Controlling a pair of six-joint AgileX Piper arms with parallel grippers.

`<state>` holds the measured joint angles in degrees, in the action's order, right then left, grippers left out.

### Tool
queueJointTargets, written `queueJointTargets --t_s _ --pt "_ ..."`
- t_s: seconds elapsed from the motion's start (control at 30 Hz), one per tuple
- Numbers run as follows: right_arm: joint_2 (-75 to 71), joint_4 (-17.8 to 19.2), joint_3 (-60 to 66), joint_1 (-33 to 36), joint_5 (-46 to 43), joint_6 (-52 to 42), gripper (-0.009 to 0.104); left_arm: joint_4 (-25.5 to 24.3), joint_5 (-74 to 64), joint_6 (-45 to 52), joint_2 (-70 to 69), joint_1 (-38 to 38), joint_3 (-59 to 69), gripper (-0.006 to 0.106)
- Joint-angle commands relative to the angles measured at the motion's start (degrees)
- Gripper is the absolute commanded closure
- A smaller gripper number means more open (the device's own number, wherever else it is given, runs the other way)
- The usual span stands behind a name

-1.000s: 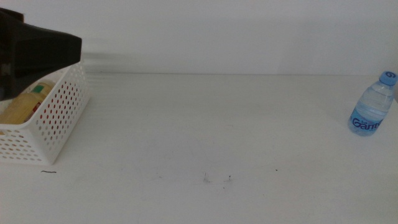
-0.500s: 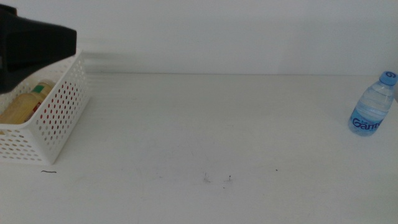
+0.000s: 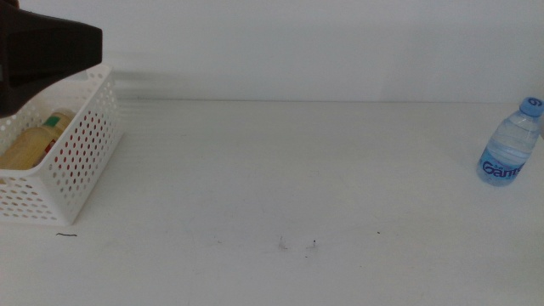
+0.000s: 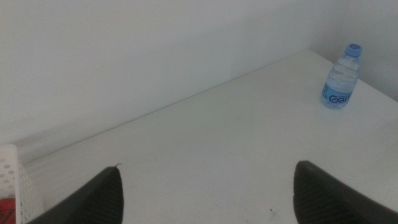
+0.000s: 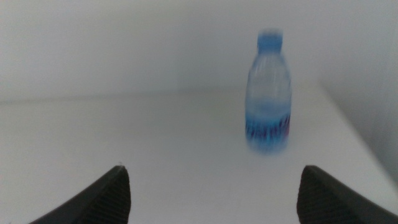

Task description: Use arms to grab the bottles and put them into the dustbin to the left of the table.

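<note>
The left gripper [image 4: 205,193], jaws apart and empty, is lifting off the white perforated basket [image 3: 72,170] at nine o'clock, leaving the small clear blue-capped water bottle [image 3: 508,144] at three o'clock for the spread-jawed right gripper [image 5: 214,193].

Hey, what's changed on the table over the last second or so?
Both arms moved: the left one's dark bulk above the dustbin rose and drew back toward the picture's left edge, uncovering more of the basket's rim. The left gripper is open and empty. The yellow tea bottle in the dustbin and the water bottle at the far right stayed put.
</note>
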<state>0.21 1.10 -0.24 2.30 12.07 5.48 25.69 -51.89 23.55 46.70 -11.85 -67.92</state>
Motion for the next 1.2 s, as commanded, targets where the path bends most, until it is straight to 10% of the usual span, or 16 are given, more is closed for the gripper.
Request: queueJointTargets --t_s 0.0,0.77,1.17 --pt "-0.21 3.66 0.24 -0.28 -5.17 -0.22 0.026 0.05 0.78 -0.53 -0.18 -0.21 0.34 0.007" --pt "59.30 4.74 -1.46 -0.28 -55.83 -0.36 0.026 0.05 0.78 -0.53 -0.18 -0.21 0.34 0.007" --pt "84.77 -13.33 -2.14 -0.28 -80.43 -7.60 0.026 0.05 0.78 -0.53 -0.18 -0.21 0.34 0.007"
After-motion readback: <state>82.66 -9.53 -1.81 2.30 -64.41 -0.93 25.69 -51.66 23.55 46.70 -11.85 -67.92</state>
